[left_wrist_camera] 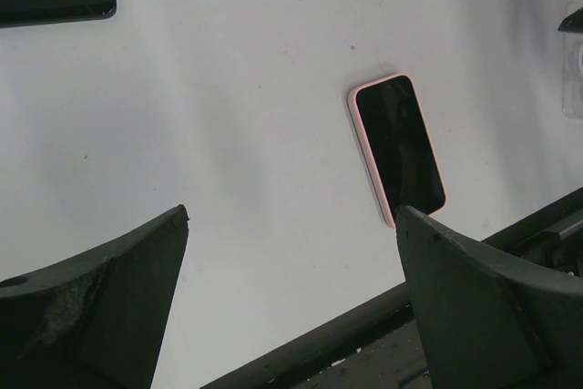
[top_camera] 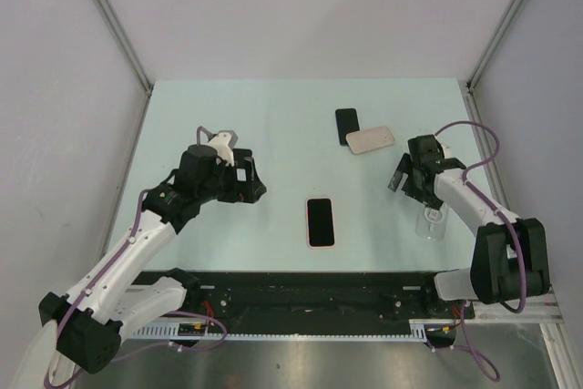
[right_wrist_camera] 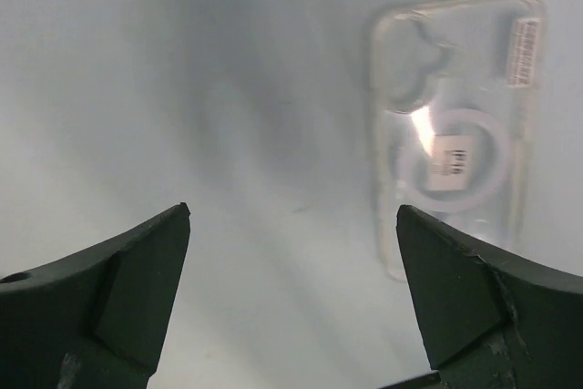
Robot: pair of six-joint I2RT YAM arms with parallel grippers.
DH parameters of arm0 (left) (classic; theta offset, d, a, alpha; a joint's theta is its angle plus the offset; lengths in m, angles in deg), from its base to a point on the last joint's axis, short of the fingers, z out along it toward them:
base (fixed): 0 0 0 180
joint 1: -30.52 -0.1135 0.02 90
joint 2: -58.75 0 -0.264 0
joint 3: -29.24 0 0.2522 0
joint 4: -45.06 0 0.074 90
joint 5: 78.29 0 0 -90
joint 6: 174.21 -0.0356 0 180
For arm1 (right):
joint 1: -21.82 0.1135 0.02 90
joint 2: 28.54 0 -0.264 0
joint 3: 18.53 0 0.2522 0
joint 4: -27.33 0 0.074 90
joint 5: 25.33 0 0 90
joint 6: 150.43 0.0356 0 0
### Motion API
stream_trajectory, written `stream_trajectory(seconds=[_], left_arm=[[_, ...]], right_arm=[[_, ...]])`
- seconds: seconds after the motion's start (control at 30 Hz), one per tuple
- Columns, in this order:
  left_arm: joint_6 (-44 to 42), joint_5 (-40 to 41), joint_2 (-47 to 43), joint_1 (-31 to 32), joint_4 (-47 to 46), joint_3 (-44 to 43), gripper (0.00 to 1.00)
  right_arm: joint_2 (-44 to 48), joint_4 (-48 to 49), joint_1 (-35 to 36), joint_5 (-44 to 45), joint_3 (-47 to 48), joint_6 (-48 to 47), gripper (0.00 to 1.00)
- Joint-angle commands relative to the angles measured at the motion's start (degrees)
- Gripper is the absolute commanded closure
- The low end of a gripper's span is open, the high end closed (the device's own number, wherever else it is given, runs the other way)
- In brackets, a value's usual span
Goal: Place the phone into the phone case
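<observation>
Above table (top_camera: 228, 116), held left jaws wide open, empty, near pink-edged phone (left_wrist_camera: 398, 148); held right jaws wide open, empty, beside clear case (right_wrist_camera: 455, 134).

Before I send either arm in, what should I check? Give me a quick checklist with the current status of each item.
1. The left fingers are open with nothing held: ok.
2. The right fingers are open with nothing held: ok.
3. The clear case lies flat with nothing on it: ok.
4. The clear case has its open side up: cannot tell.
5. The pink-rimmed phone lies flat, screen up, apart from everything else: ok.
6. The black phone is clear of the beige item beside it: not ok, they appear to touch.
</observation>
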Motion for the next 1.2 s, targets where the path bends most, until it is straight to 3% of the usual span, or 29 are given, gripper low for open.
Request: stream_trajectory(seconds=[0.0, 0.3, 0.47, 0.73, 0.9, 1.03, 1.17], left_arm=[[-0.71, -1.62, -0.56, -0.4, -1.62, 0.13, 0.01], [-0.89, -1.54, -0.82, -0.4, -1.71, 0.3, 0.01], [-0.8, -1.63, -0.91, -0.4, -1.8, 0.21, 0.01], [-0.98, -2.42, -0.65, -0.4, -2.15, 0.3, 0.02], [-0.8, -2.42, -0.56, -0.4, -2.15, 0.48, 0.02], [-0.98, -3.82, -0.73, -0.4, -2.93, 0.48, 0.04], [-1.24, -7.15, -0.74, -0.4, -4.08, 0.83, 0.07]], right_arm=[[-5.04, -10.69, -4.46, 7.43, 2.42, -5.55, 0.0], [-10.41, -10.96, -7.64, 10.25, 3.22, -6.68, 0.0], [-12.52, -7.88, -12.81, 3.05, 3.22, -11.16, 0.0], [-18.93, -6.91, -15.11, 1.03, 5.24, -14.16, 0.0], [-19.47, -5.77, -14.94, -4.42, 5.15, -15.3, 0.13], [-17.97, -4.98, -14.24, -10.3, 5.15, -16.0, 0.35], [-16.48, -3.67, -14.06, -17.34, 5.15, -16.18, 0.47]])
